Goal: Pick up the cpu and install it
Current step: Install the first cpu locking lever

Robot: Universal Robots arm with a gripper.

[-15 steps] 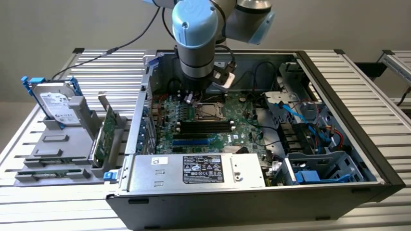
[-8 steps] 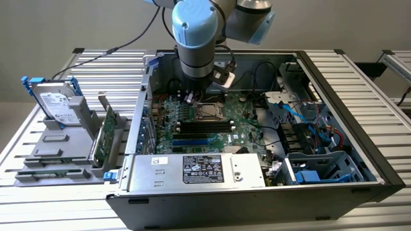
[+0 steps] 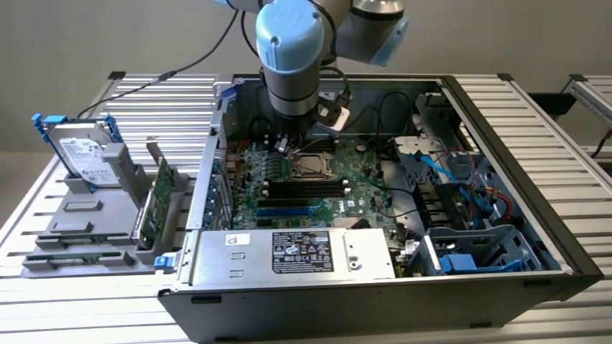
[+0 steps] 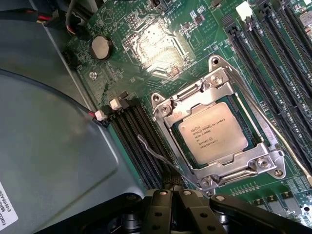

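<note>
Silver cpu (image 4: pixel 213 132) in its motherboard socket (image 4: pixel 220 78)

Exterior view: off-arm, high, angled down into open computer case (image 3: pixel 335 313) on slatted table (image 3: pixel 535 100), mid range. Wrist view: very close, looking down on motherboard (image 4: pixel 122 19). Both share cpu (image 4: pixel 214 132) in socket (image 4: pixel 214 80), memory slots (image 4: pixel 273 63).

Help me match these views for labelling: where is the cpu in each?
Exterior view: the cpu on the green motherboard, under the arm.
Wrist view: the cpu, printed top up, between black memory slots.
Shared landmark: the metal socket frame around it.
</note>
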